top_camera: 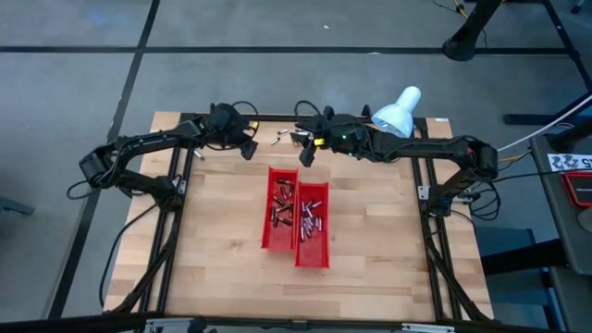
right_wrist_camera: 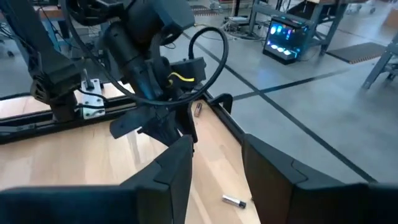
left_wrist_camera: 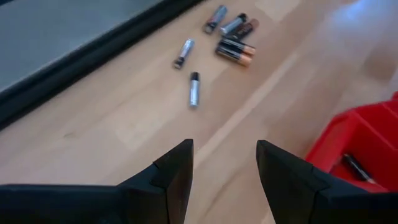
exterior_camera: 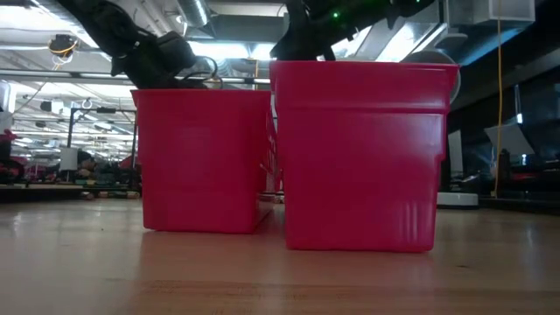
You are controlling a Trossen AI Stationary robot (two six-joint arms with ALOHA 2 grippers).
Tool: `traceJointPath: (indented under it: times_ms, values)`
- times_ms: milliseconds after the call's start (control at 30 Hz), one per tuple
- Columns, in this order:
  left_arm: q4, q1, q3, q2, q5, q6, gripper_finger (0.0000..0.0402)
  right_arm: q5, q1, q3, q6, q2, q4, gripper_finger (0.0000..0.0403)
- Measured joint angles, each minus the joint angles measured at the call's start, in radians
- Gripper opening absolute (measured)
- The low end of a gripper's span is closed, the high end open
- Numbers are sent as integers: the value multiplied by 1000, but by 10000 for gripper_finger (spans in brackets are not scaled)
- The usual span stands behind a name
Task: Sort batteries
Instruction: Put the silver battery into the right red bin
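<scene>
Two red trays [top_camera: 296,222] lie side by side at the centre of the high view on the wooden table [top_camera: 222,250], both holding batteries [top_camera: 283,211]. A few more loose batteries [top_camera: 276,141] lie near the table's top edge, between the two grippers. Left gripper [top_camera: 248,148] sits upper left of centre; right gripper [top_camera: 306,155] just upper right of the trays. A white lamp head [top_camera: 400,109] rests beside the right arm.

Low view: the trays' red walls [exterior_camera: 359,157] fill the middle of the frame; both arms show dark along the top edge; no batteries visible from here.

Left wrist view: left gripper's fingers [left_wrist_camera: 177,177] stand apart with bare wood between them, gripping nothing. Six or so loose batteries [left_wrist_camera: 194,89] lie scattered in the upper centre, some silver, some dark with copper ends. One tray corner [left_wrist_camera: 357,140] at right, a battery [left_wrist_camera: 357,167] inside.

Right wrist view: right gripper's fingers [right_wrist_camera: 177,168] parted, empty. One battery [right_wrist_camera: 234,201] lies on the wood at bottom centre. Left gripper fills the upper left.
</scene>
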Motion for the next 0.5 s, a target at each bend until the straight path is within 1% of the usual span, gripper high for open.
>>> traceJointPath:
  times_ms: [100, 167, 300, 400, 433, 500]
  values:
    - [19, -14, 0, 8, -11, -46, 166, 0, 0, 0, -5, 0, -6, 140]
    - [12, -22, 0, 9, -14, -81, 166, 0, -1, 0, -40, 0, -7, 140]
    - [3, -27, 0, 10, -27, -8, 166, -15, -26, 0, -97, 0, -27, 140]
    - [16, -24, 0, 40, -54, -7, 166, -107, -70, 0, -82, 0, -69, 140]
    - [22, -24, 0, 59, -52, -8, 166, -164, -86, 0, -69, 0, -85, 140]
    - [41, -23, 0, 105, -18, -3, 166, -269, -117, 0, -49, 0, -106, 140]
